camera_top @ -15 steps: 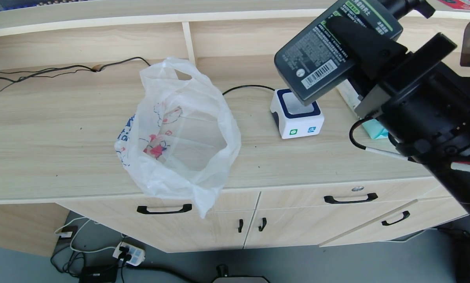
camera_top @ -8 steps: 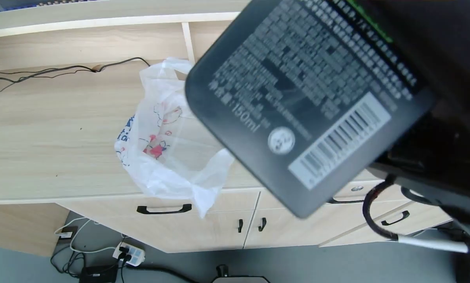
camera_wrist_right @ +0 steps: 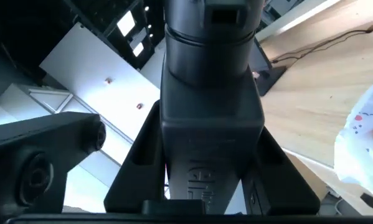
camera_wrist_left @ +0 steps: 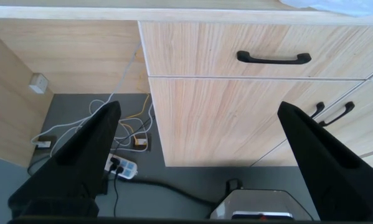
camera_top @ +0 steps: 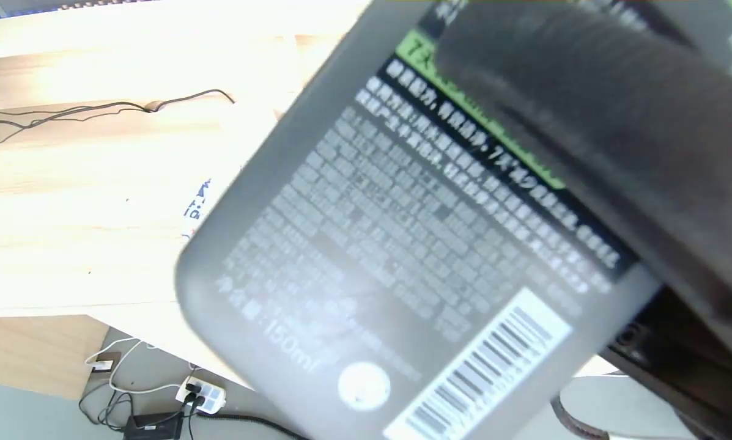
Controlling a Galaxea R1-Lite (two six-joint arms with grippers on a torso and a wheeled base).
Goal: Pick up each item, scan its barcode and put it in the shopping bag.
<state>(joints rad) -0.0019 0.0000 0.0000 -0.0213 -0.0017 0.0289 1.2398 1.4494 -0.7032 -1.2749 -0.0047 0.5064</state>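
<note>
Grey bottle [camera_top: 372, 244] sits clamped in our right gripper [camera_wrist_right: 208, 180], high above the worktop [camera_top: 66, 232], barcode [camera_top: 494, 366] facing upward (away from anything below). We should turn its barcode to the scanner and scan it before bagging. Left gripper [camera_wrist_left: 200, 111] hangs wide.

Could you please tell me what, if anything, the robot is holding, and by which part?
The right hand grips the dark bottle across its upper body; left hand empty.
</note>
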